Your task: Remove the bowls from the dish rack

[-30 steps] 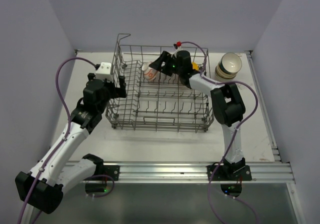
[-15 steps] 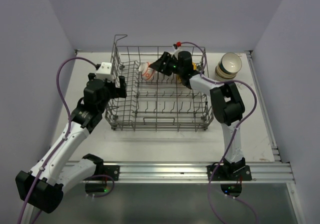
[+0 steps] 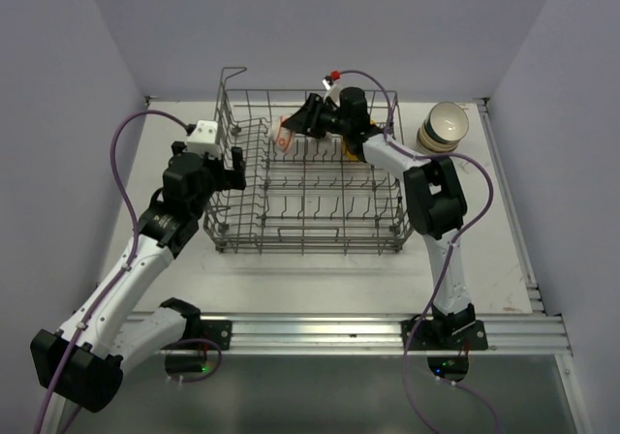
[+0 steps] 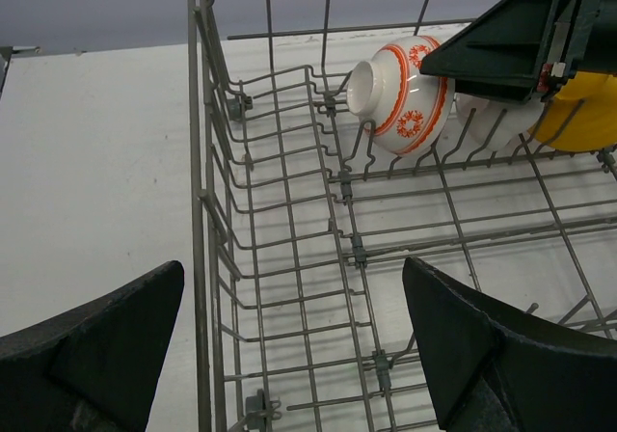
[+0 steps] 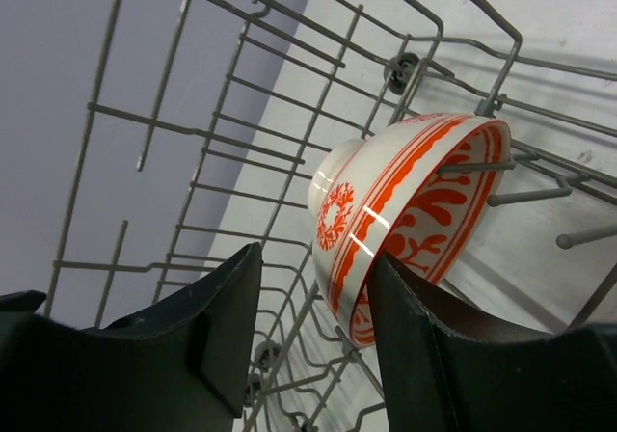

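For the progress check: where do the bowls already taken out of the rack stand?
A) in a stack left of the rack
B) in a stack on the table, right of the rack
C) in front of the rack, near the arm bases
B: the stack of bowls stands on the table, just right of the rack.

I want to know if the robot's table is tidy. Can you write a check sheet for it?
Surface: white table, rack on it.
Job's things: rack holds a patterned bowl on edge and a yellow bowl; stacked bowls stand right of it.
Clutter: nothing seen.
Grippers: left gripper open wide at the rack's left wall; right gripper half open and closing, fingers either side of the patterned bowl's rim.
Cables: purple cables loop off both arms.
Surroundings: lilac walls; metal rail in front.
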Controlling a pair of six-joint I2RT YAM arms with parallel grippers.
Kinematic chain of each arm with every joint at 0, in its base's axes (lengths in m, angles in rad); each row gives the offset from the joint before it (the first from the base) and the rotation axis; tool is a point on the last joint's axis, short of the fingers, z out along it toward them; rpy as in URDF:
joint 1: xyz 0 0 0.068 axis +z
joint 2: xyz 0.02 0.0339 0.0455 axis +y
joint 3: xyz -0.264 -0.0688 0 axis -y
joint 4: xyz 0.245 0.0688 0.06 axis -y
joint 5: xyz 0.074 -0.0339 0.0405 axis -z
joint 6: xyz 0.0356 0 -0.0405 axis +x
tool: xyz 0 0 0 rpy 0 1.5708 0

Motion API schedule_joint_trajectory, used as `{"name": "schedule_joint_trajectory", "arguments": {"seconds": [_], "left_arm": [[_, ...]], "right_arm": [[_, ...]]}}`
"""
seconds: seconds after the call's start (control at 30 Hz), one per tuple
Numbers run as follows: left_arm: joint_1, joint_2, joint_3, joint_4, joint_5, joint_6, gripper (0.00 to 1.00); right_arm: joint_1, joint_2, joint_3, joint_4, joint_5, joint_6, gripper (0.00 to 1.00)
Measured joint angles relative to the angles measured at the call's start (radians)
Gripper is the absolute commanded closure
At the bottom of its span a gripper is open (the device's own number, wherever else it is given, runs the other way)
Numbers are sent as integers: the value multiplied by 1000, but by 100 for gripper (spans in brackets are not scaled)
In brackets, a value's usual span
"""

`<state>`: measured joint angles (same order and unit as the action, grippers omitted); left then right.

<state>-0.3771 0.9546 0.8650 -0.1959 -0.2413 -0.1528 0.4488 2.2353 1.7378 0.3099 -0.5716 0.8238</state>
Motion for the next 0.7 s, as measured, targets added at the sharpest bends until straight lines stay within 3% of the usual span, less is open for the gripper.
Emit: {"name": "schedule_joint_trajectory", "arguments": {"seconds": [0.13,0.23,0.47,0.57,0.7], "left_arm": [[0,5,0,0,2,0,0],[0,9,0,0,3,2,0],[0,12,0,0,2,7,0],[0,12,0,-1,2,7,0],[0,14,0,-1,2,7,0]], "right_arm": [[2,33,34,-61,-10,-18,54],[5,66,50,-81,-20,-25,63],[4,74,56,-56,-34,-14,66],[4,74,52,-34,-57,-1,80],[10,74,38,30,-87,27,91]]}}
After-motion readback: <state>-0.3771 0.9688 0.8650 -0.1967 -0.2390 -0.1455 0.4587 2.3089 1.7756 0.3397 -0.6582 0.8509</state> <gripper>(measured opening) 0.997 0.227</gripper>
